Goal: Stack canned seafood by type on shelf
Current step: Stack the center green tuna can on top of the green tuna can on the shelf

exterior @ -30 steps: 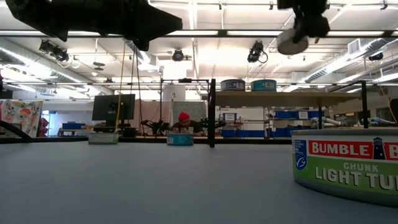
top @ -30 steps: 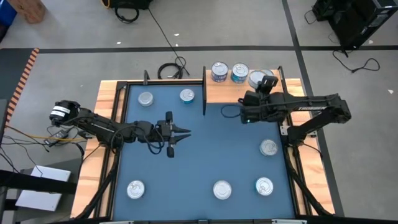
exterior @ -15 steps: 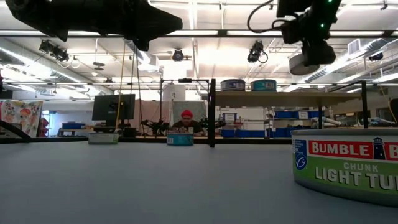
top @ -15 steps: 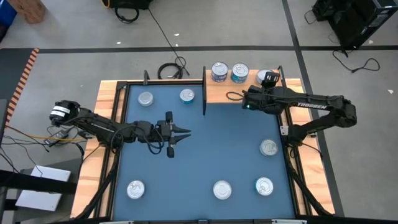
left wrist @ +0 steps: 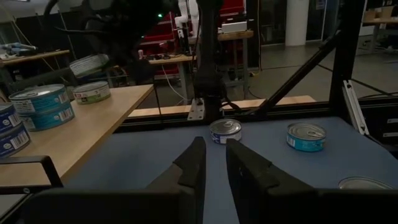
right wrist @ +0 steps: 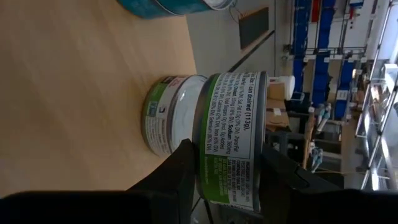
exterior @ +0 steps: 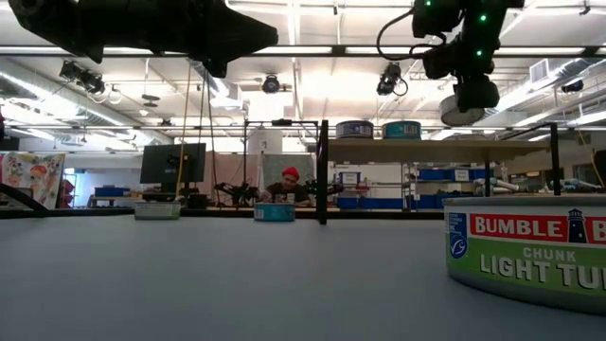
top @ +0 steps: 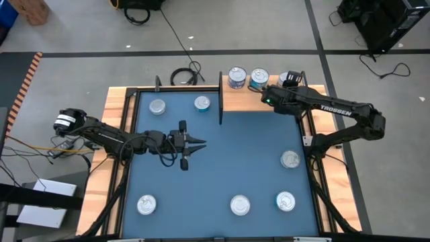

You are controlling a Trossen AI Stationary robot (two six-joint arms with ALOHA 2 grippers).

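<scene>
Tin (right wrist: 229, 140) axis upright, right gripper (right wrist: 227, 171) clamped

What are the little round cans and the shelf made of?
The cans look like shiny metal: silver tops glint, with paper-looking labels on the sides. The shelf looks like pale bare wood, with visible grain. The can in the right claw has a printed green label.

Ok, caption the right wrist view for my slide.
Right gripper holds a green-labelled tin above another tin on the shelf.
</scene>
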